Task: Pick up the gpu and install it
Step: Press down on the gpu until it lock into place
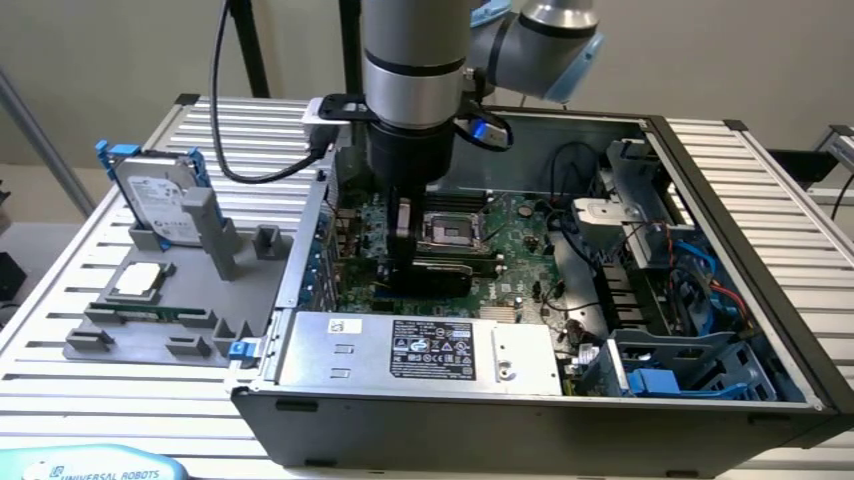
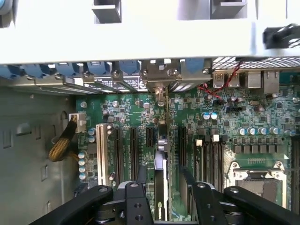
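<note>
At the near edge of the table, by its corner on the exterior view's left, a pale blue object (image 1: pixel 80 468) carries the words "UNIVERSAL ROBOTS". Just past it, along the near wall of the open computer case (image 1: pixel 534 420), the silver power supply (image 1: pixel 400 350) bears a white sticker and a black rating label, both too fine to read.

Behind the power supply, over the middle of the motherboard (image 1: pixel 514 225), the gripper (image 1: pixel 416 235) is open around the gpu (image 1: pixel 434 278), which stands on edge, black face upright, in its slot on the board. From the wrist, the card (image 2: pixel 161 159) runs edge-on between the black fingers (image 2: pixel 140 187) toward its silver bracket (image 2: pixel 161 96) at the case's rear wall.

The main risk, as I judge it, is misalignment. If the card's lower edge sits slightly off the expansion slot (image 2: pixel 182 145), pressing would load the board or bend the contacts. The bracket could also catch on the rear opening and tilt the card. The open CPU socket (image 1: pixel 447 232) lies just beside it, so a slip there would be costly.

Farther off, toward the table's far corner on the exterior view's left, a hard drive (image 1: pixel 154 200) stands in a grey holder. Its label is unreadable.
</note>
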Action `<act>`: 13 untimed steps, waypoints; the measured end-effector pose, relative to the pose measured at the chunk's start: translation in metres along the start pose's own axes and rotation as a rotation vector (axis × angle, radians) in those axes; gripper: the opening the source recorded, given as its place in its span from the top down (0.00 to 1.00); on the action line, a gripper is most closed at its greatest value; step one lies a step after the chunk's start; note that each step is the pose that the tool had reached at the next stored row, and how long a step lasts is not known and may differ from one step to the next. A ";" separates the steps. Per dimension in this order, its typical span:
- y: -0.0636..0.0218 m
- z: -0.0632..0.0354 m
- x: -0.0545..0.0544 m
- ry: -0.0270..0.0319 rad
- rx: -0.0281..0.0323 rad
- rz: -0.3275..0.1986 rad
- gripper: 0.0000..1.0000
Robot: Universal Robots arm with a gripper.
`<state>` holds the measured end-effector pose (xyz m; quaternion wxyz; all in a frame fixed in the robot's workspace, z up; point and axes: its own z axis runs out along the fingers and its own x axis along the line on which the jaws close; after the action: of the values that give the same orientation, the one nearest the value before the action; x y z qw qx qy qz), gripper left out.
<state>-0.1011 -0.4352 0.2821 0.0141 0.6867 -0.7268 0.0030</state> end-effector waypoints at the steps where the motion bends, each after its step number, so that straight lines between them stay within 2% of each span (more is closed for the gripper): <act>1: 0.0001 -0.0041 0.000 0.0002 -0.0002 0.000 0.59; 2: 0.0001 -0.0078 0.000 0.0000 0.0000 0.000 0.59; 4: 0.0002 -0.0134 0.000 0.0002 -0.0001 0.000 0.68; 5: 0.0003 -0.0156 0.000 0.0002 -0.0001 0.000 0.68; 6: 0.0003 -0.0175 0.000 0.0001 0.0000 0.000 0.80; 7: 0.0003 -0.0186 0.000 0.0002 -0.0001 0.000 0.80; 9: 0.0003 -0.0189 0.000 -0.0002 0.0000 0.000 0.89; 13: 0.0003 -0.0190 0.000 0.0001 -0.0001 0.000 0.89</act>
<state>-0.1011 -0.4346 0.3011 0.0142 0.6867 -0.7268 0.0030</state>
